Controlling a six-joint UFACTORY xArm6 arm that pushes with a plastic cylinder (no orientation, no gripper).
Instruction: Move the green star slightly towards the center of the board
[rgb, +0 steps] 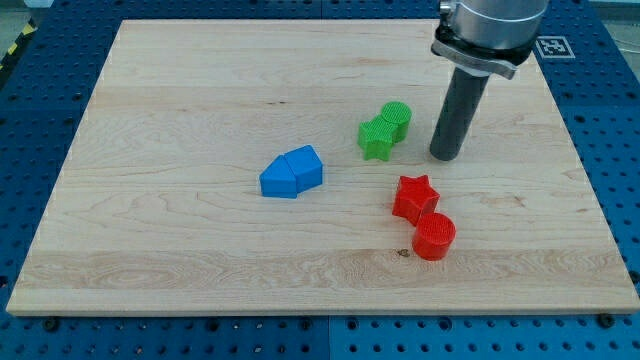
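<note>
The green star (376, 138) lies on the wooden board (180, 110), right of the board's middle. A green cylinder (397, 118) touches it on its upper right. My tip (446, 156) stands on the board to the right of the green star, a short gap apart from both green blocks. The rod rises from it toward the view's top right.
Two blue blocks, a pentagon-like one (304, 167) and a wedge-like one (279, 179), lie together left of the green star. A red star (414, 195) and a red cylinder (434, 236) lie below my tip. A blue pegboard table (30, 120) surrounds the board.
</note>
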